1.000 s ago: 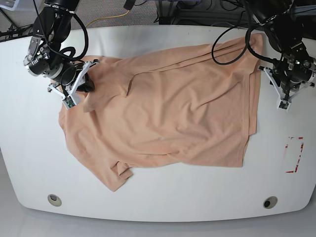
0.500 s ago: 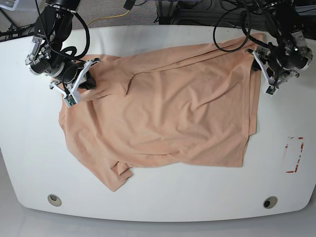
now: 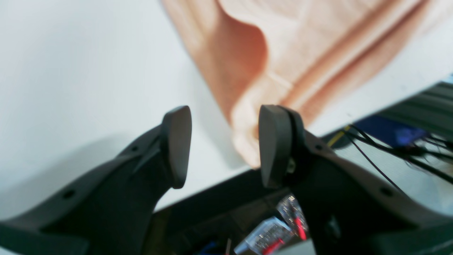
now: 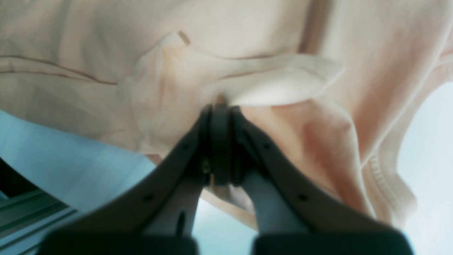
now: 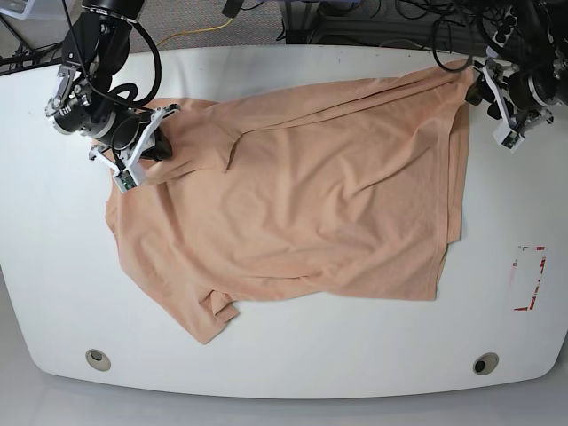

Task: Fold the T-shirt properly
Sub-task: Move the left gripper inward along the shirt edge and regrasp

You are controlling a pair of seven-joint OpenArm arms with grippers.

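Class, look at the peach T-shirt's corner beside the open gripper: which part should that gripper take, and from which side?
Probably the T-shirt's far hem corner, approached from the bare table side by the left gripper. There the layered edge ends near the table's rim, right beside the open jaws.

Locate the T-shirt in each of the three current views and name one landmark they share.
Base: the T-shirt lies spread over the middle of the white table.
Left wrist: its corner fills the upper middle, just beyond the open left gripper.
Right wrist: it fills most of the picture, pinched by the shut right gripper.
Shared landmark: the white table surface.
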